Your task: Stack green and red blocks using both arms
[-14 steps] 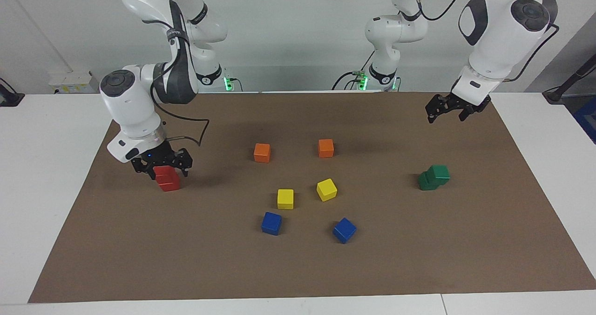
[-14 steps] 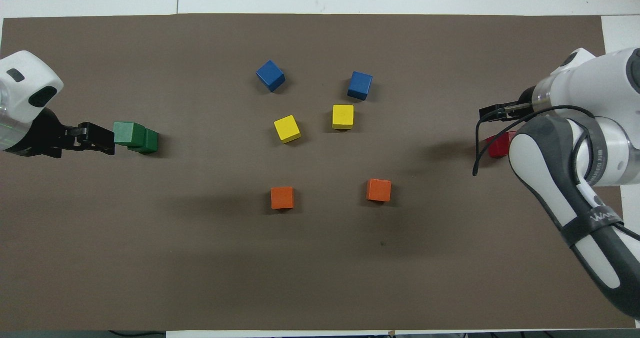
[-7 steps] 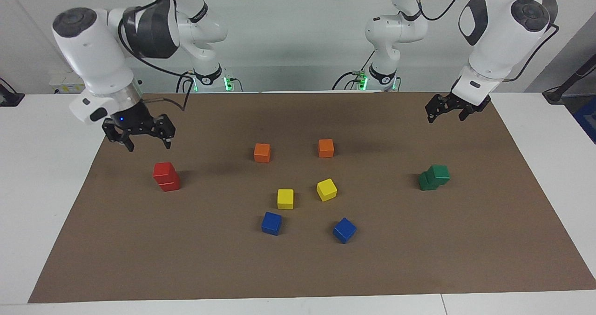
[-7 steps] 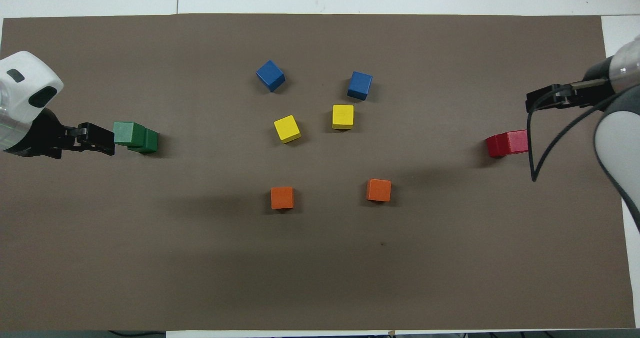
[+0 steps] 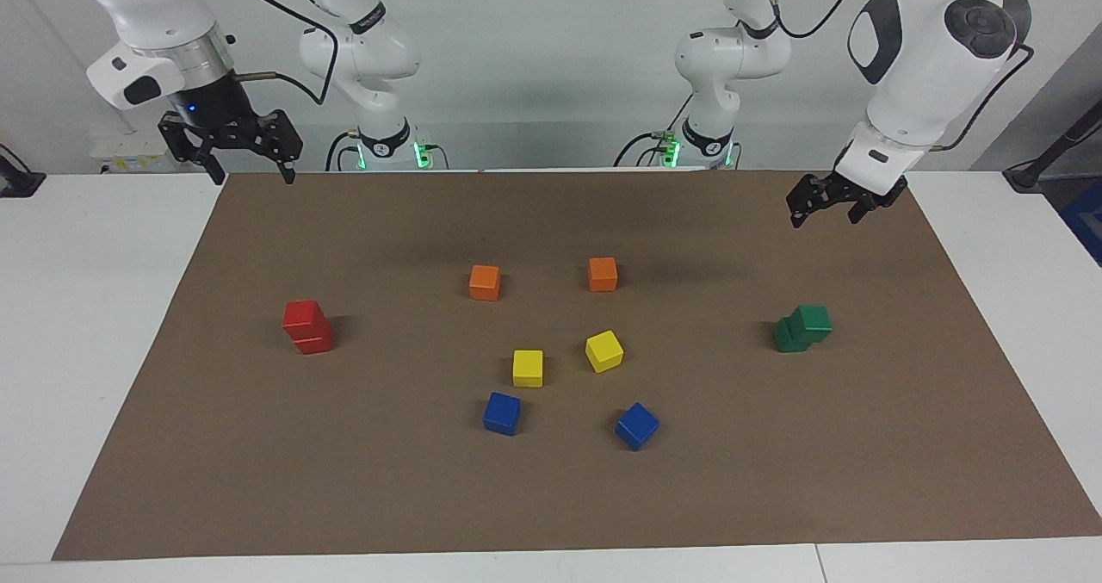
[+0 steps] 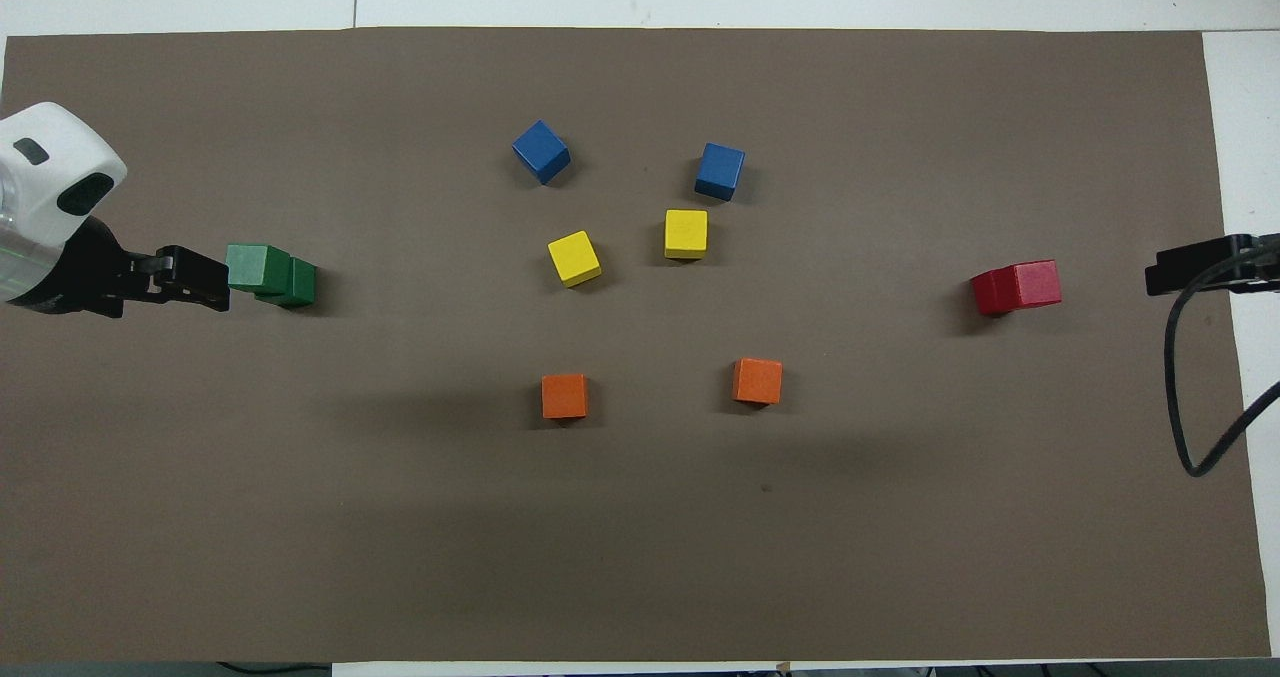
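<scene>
Red stack (image 5: 306, 326) and green stack (image 5: 802, 328) stand complete, untouched. Right gripper (image 5: 245, 170) and left gripper (image 5: 826, 211) raised, wide, empty.

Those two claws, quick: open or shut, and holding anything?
Left gripper: open, empty, raised over the brown mat near the green stack.
Right gripper: open, empty, raised over the mat's right edge.

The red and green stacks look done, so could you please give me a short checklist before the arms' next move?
1. Red stack two high, upper block slightly offset: ok.
2. Green stack two high, upper block clearly offset: cannot tell if stable.
3. Right gripper raised, clear of the red stack, jaws open: ok.
4. Left gripper raised, clear of the green stack, jaws open: ok.
5. Neither gripper carrying a block: ok.
</scene>
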Motion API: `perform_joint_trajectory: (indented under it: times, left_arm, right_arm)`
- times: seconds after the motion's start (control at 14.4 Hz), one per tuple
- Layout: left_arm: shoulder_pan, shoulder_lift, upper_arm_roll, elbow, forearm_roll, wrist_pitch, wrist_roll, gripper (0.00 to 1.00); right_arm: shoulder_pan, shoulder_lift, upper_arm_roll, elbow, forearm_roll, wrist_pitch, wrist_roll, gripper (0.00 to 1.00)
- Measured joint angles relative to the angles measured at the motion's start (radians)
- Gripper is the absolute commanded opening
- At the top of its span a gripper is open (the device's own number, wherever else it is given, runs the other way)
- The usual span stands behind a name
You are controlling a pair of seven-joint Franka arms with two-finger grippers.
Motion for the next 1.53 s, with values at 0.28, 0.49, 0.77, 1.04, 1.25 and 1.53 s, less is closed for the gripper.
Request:
perform_joint_trajectory:
  times: [0.28, 0.49, 0.77, 1.04, 1.25, 1.53]
  left_arm:
    - [0.0, 0.0, 0.0, 0.0, 0.0, 0.0, 0.0, 1.0]
    - [0.0, 0.0, 0.0, 0.0, 0.0, 0.0, 0.0, 1.0]
    - [0.0, 0.0, 0.0, 0.0, 0.0, 0.0, -0.001, 1.0]
    - [0.0, 0.0, 0.0, 0.0, 0.0, 0.0, -0.001, 1.0]
    - [0.0, 0.0, 0.0, 0.0, 0.0, 0.0, -0.001, 1.0]
    - [0.0, 0.0, 0.0, 0.0, 0.0, 0.0, -0.001, 1.0]
  right_arm:
    - [-0.004, 0.006, 0.0, -0.003, 0.021, -0.043, 0.0, 1.0]
    - [-0.008, 0.006, -0.002, -0.002, 0.031, -0.074, 0.001, 1.0]
    - [0.029, 0.006, -0.044, 0.0, 0.03, -0.086, 0.001, 1.0]
    - [0.058, 0.008, -0.097, 0.0, 0.028, -0.088, 0.001, 1.0]
    - [0.058, 0.009, -0.101, 0.0, 0.025, -0.088, 0.001, 1.0]
    - [0.058, 0.008, -0.102, 0.0, 0.023, -0.088, 0.001, 1.0]
